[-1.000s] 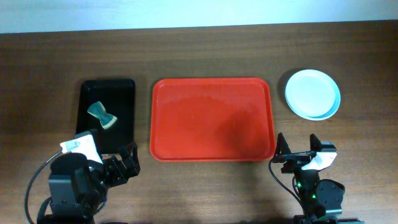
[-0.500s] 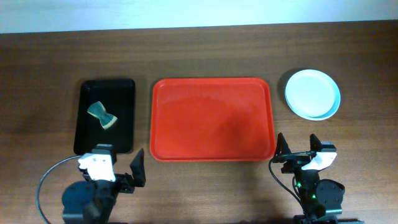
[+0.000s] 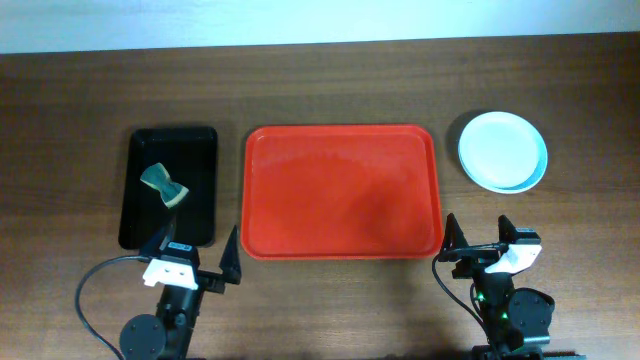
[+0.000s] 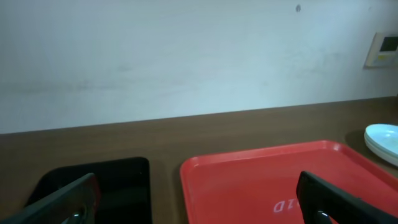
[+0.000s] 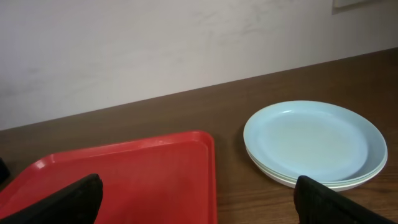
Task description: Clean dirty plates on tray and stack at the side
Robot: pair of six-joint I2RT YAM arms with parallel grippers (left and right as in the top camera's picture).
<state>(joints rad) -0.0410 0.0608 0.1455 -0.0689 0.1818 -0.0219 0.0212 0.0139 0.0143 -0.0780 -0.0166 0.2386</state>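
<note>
Red plastic, bare of plates: the tray lies ahead of both grippers, its long side running left to right. The plates sit stacked on the table just off its right end, straight ahead of the right gripper, which is the nearer one. The left gripper is well apart from them. Both grippers are spread and hold nothing. Overhead the stack looks like one disc, while the right wrist view shows separate rims beneath the pale blue top plate.

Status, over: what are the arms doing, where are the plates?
Left fingers open, right fingers open, both empty. Plates stacked right of the red tray, tray bare. Sponge in black tray, nothing blocking.
</note>
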